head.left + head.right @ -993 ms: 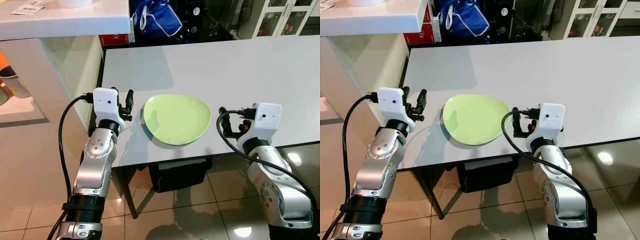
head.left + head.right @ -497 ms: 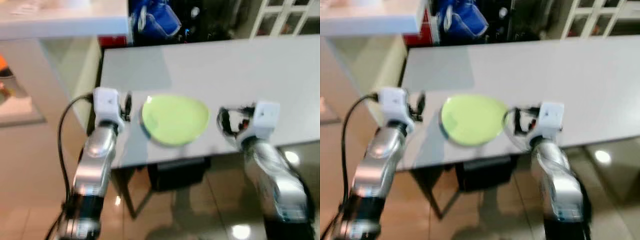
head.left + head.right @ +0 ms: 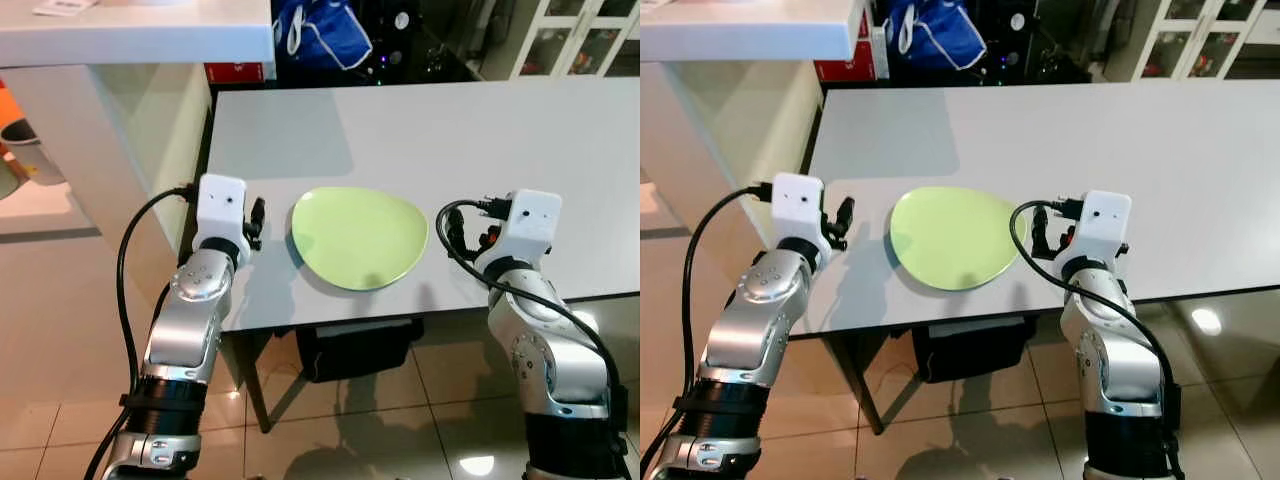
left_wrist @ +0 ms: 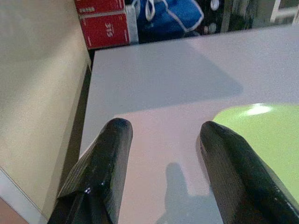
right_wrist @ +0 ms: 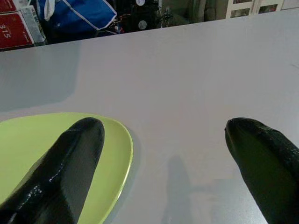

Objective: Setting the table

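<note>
While the green plate lies flat near the table front edge, between both end effectors, left end effector and right end effector hover open and empty. Further pieces should land beside it, clear of its rim. Red boxes read "315".

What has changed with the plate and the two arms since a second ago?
Little has changed. The view shifted slightly, so the camera moved. The left gripper and right gripper remain on either side of the green plate, fingers open, holding nothing. The plate lies in the same spot near the table's front edge.
</note>
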